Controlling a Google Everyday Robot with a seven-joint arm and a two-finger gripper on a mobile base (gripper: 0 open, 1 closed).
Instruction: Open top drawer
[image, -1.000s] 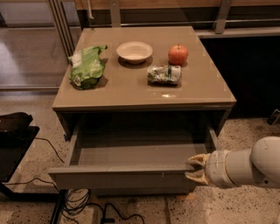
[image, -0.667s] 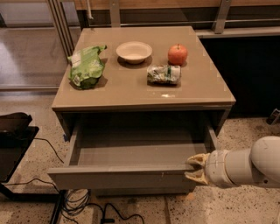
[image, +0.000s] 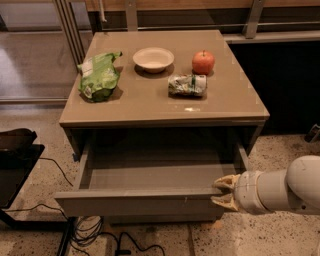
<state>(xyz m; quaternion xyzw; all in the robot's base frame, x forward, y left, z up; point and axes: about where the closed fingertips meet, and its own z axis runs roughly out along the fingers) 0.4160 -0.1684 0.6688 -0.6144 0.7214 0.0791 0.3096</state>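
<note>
The top drawer (image: 145, 202) stands pulled well out from under the tabletop (image: 150, 102), its plain grey inside showing. The gripper (image: 225, 192) is below the tabletop's front right corner, its fingers (image: 226, 182) loosely straddling the right end of the drawer's front panel, one inside and one outside. On the tabletop lie a green chip bag (image: 100, 76), white bowl (image: 153, 59), red apple (image: 203, 62) and crumpled packet (image: 187, 84)

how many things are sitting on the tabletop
4: green bag at left, bowl back middle, apple back right, can before it. Gripper at right front corner of the open drawer.
</note>
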